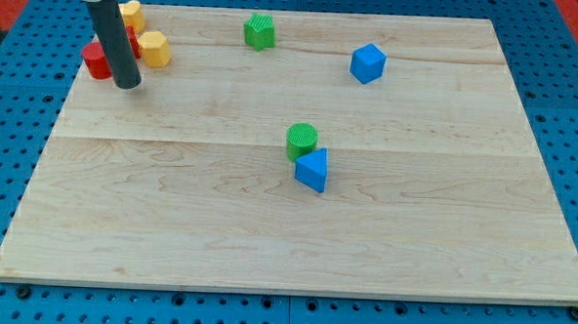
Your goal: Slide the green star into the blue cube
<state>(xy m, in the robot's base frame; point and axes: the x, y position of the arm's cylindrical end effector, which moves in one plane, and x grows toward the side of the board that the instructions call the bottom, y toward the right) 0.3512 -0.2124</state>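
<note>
My tip [127,86] rested far left beside the red block [96,63] and yellow blocks [153,49]. The green star [260,31] sat far, well left of the blue cube [368,63].

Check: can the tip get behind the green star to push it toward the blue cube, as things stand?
Probably yes. My tip sits at the view's upper left beside the red block and yellow blocks. The green star stands alone near the top edge, with bare board between it, my tip and the blue cube.
</note>
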